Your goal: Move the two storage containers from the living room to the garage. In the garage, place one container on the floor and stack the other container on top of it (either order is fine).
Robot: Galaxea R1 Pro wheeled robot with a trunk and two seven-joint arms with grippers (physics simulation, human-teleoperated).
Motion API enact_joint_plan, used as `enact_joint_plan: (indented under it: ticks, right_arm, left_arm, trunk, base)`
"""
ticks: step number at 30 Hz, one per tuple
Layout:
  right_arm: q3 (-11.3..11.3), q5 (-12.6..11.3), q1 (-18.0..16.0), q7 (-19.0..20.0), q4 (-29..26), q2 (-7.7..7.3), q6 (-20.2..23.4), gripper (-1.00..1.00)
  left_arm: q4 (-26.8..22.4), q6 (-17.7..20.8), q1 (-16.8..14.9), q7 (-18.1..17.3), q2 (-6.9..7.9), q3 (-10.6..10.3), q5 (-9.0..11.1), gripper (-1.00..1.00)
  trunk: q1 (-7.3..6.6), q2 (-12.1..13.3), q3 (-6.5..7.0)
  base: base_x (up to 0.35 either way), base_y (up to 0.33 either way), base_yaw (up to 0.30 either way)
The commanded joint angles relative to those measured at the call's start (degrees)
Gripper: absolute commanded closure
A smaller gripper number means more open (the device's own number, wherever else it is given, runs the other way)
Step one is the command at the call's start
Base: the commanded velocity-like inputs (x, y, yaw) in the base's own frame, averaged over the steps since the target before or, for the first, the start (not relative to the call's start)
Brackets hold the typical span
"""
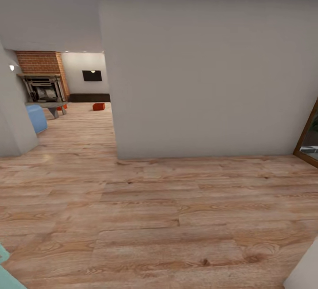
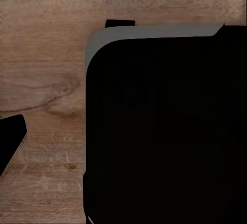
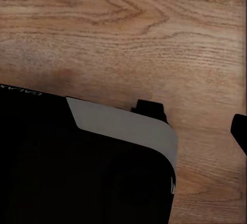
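a view down a hallway toward the living room, with the boxes far off

a broad pale wall (image 1: 207,68) stood ahead on light wood-plank floor (image 1: 154,218). past its left edge the living room opened, with a red brick fireplace (image 1: 42,74), a blue sofa (image 1: 36,118) and a long dark low cabinet (image 1: 89,97). one orange-red box (image 1: 99,106) sat on the planks near that cabinet; a second box (image 1: 62,108) showed partly behind a grey low surface (image 1: 49,105) by the fireplace, well apart from the first. a wood door frame (image 1: 307,136) edged the right. both wrist views looked down on planks and the robot's dark body (image 2: 164,131); whether either arm's jaws were released or clenched could not be told
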Motion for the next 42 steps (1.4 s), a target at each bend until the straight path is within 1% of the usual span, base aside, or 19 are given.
enact_joint_plan:
  ticks: [1, 28, 42]
  right_arm:
    - [0.4, -0.6, -0.1, 0.4, 0.2, 0.02, -0.3, -1.0]
    - [0.4, -0.6, -0.1, 0.4, 0.2, -0.04, -0.3, -1.0]
    - [0.4, -0.5, -0.1, 0.4, 0.2, -0.07, -0.4, -1.0]
  left_arm:
    - [0.0, -0.1, 0.0, 0.0, 0.0, 0.0, 0.1, -1.0]
    - [0.0, -0.1, 0.0, 0.0, -0.08, 0.0, 0.1, -1.0]
    - [0.0, -0.1, 0.0, 0.0, -0.06, 0.0, 0.1, -1.0]
  trunk:
    - [0.03, 0.0, -0.05]
    - [0.03, 0.0, -0.05]
    - [0.03, 0.0, -0.05]
  base:
    - [0.322, 0.0, 0.0]
    - [0.322, 0.0, 0.005]
    - [0.322, 0.0, 0.257]
